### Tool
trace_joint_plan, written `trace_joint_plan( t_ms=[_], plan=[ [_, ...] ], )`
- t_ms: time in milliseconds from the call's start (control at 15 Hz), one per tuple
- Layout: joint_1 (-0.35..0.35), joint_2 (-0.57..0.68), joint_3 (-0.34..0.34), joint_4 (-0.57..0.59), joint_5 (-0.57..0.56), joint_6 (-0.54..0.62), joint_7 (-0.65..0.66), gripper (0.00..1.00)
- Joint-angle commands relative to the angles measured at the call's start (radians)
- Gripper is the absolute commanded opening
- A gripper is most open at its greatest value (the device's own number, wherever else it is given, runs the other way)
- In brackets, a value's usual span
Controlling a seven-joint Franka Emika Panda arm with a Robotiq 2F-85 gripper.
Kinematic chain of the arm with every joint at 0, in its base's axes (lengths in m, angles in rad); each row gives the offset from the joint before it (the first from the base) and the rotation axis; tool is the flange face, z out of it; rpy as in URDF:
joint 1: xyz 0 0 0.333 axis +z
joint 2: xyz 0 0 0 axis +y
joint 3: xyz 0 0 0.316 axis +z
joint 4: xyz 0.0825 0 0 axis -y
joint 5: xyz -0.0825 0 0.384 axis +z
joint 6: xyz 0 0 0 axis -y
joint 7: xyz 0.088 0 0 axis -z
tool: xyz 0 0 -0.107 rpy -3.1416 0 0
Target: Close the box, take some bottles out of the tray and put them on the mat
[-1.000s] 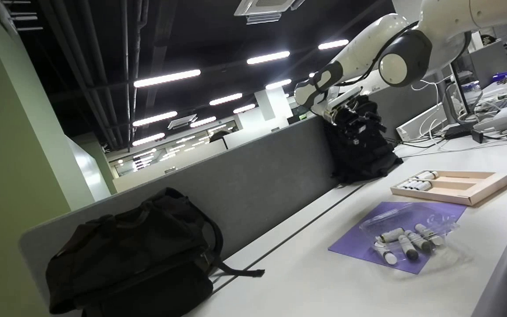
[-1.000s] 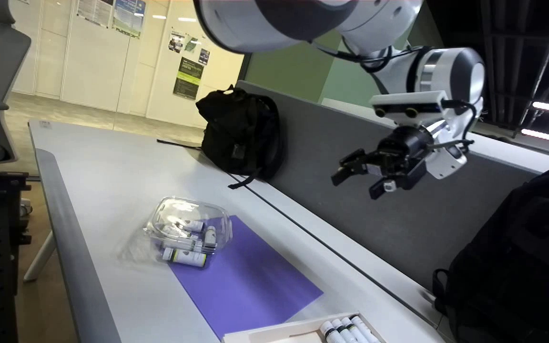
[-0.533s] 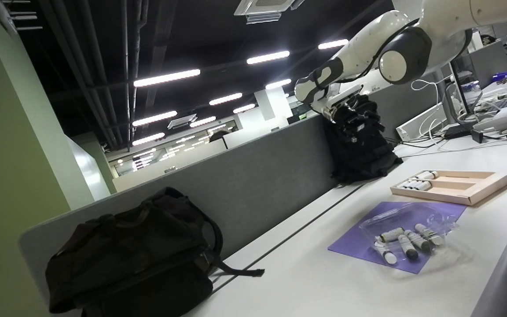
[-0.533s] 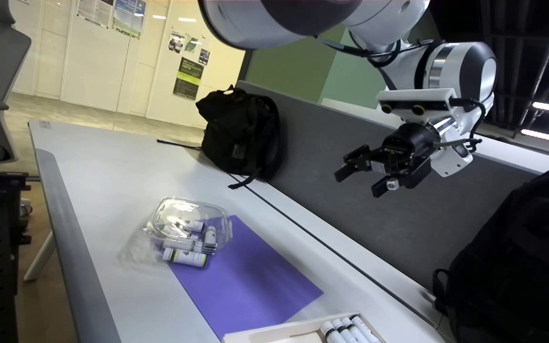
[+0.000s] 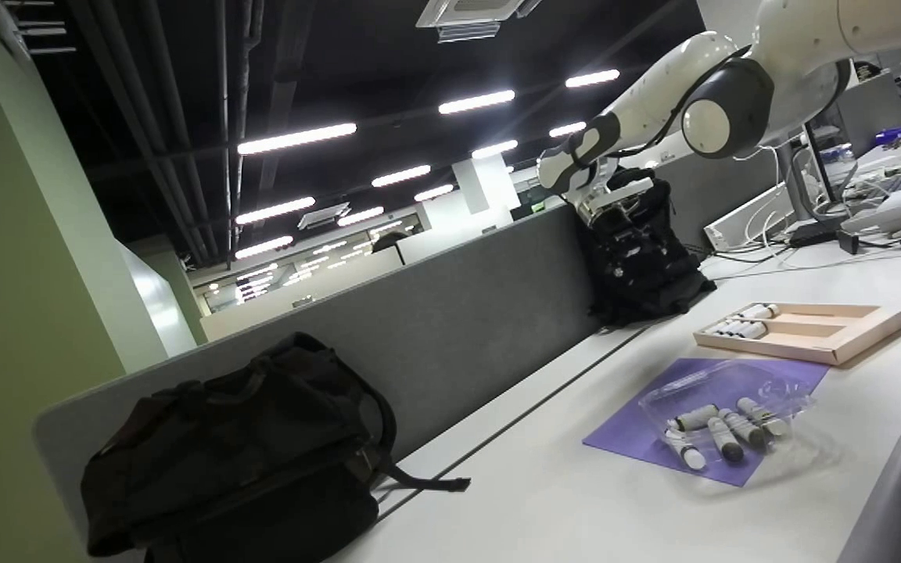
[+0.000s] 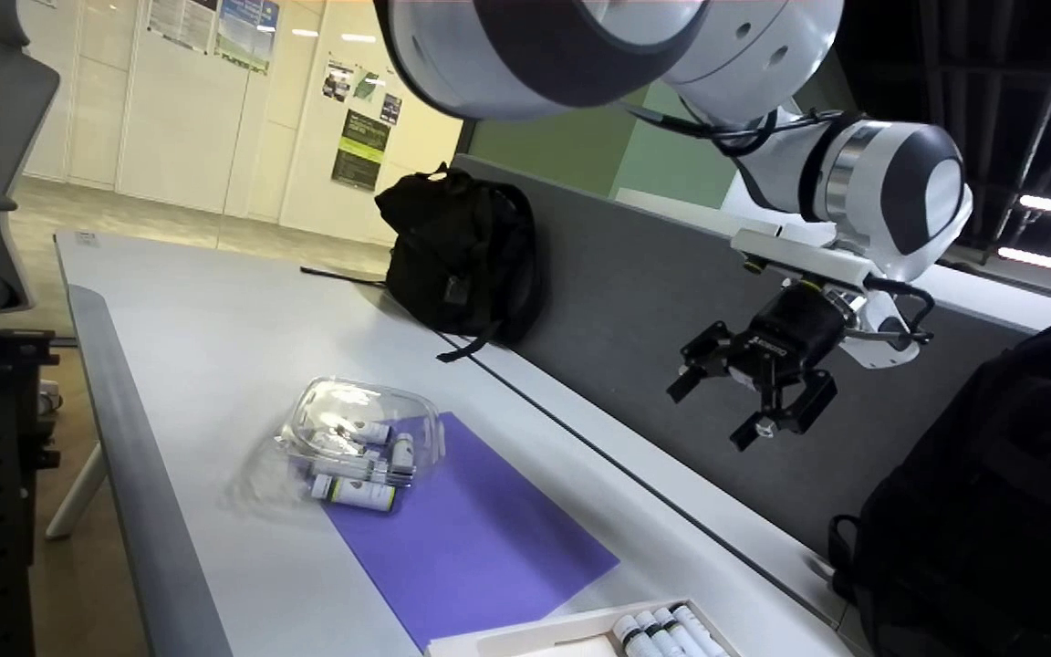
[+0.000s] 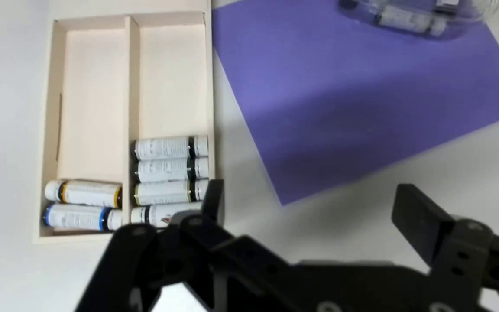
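Observation:
My gripper stands open, nothing between its fingers, tilted downward high above the desk near a corner of the purple mat. In an exterior view the same gripper hangs before the grey partition. The light tan box lies open-topped beside the mat, split in two by a divider. White-labelled bottles fill the near end of its right compartment; two more bottles lie in the left one. A clear plastic container rests partly on the mat with several bottles. Which thing is the tray, I cannot tell.
A black backpack leans on the grey partition. Another black backpack stands behind the box, close to the gripper in that view. Cables and devices lie farther along the desk.
The wrist has tilted so that the jaws point more steeply down, and the gripper has shifted slightly right and lower in an exterior view. Box, bottles and mat have stayed put.

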Motion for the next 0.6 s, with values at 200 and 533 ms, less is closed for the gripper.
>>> trace_joint_plan(
  t_ms=[200, 533],
  plan=[
    [-0.068, -0.038, 0.089, 0.005, 0.074, 0.155, 0.004, 1.0],
    [-0.074, -0.061, 0.078, -0.011, 0.053, 0.123, 0.0, 1.0]
  ],
)
